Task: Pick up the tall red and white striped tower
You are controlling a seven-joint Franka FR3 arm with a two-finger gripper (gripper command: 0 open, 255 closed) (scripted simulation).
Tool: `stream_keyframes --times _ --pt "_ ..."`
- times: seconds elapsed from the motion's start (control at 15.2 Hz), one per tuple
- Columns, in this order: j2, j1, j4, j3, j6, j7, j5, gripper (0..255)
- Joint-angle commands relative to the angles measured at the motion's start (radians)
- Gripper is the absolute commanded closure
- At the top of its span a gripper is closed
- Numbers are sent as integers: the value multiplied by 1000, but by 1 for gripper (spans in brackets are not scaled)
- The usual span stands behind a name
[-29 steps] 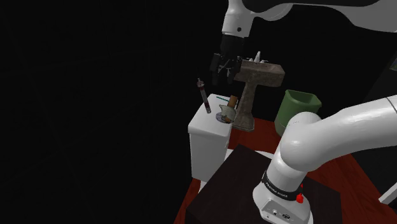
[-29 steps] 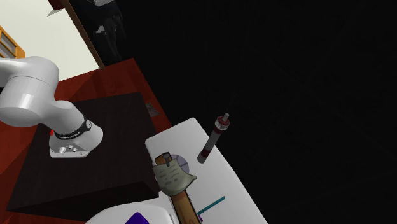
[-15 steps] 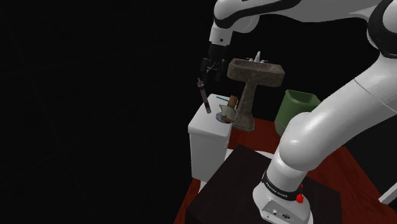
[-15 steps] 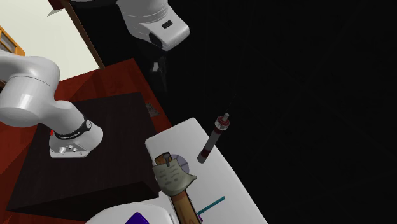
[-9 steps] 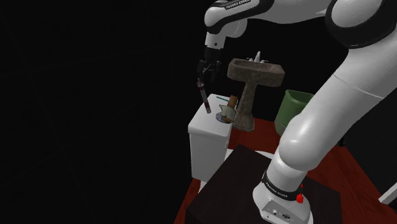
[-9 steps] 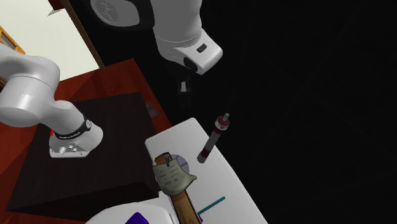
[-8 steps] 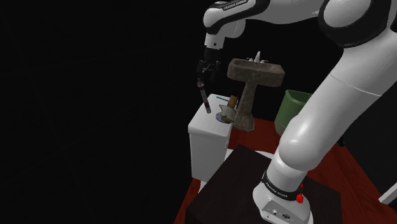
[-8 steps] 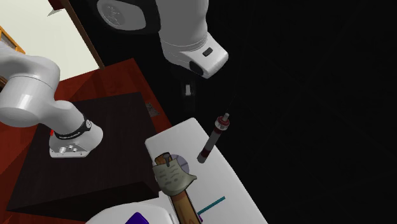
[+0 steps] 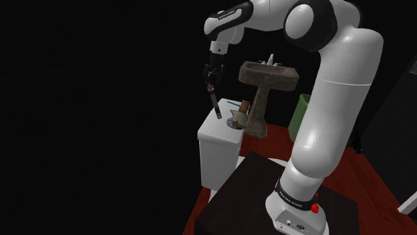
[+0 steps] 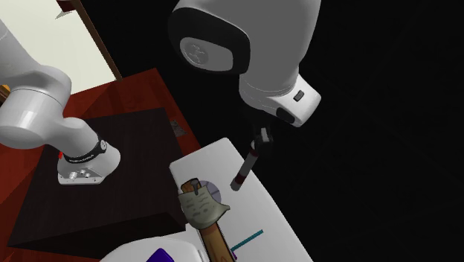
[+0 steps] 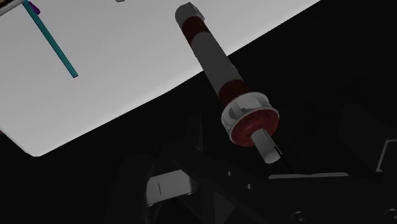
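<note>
The striped tower (image 9: 215, 101) is a slim post with dark red and pale bands and a round red cap. It stands on the white top (image 9: 217, 128) near the edge toward the shoulder view's left. My gripper (image 9: 211, 75) hangs just above its tip, pointing down. In the second exterior view the gripper (image 10: 262, 138) sits over the upper end of the tower (image 10: 246, 167). From the wrist, the tower (image 11: 219, 73) rises toward the gripper (image 11: 236, 188), whose fingers stand apart and touch nothing; the capped tip lies between and ahead of them.
On the white top (image 10: 223, 167) lie a small hatchet-like tool with a brown handle (image 10: 202, 207) and a thin teal stick (image 10: 247, 240). A brown pedestal sink (image 9: 266, 83) and a green bin (image 9: 302, 115) stand behind. Black area surrounds the top's far side.
The arm has swung toward the shoulder view's left and the gripper has come from beside the sink to directly above the tower's tip. The tower has not moved.
</note>
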Motion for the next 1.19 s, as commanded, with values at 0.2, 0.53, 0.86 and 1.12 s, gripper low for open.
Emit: stream_keyframes --times 0.2,0.53,0.86,1.12 --pt "31 -4 -18 -1 46 -17 14 0" --pt "42 -4 -52 0 90 -25 21 0" --pt "36 -1 -63 1 96 -20 18 255" --pt "35 0 -61 1 93 -20 18 255"
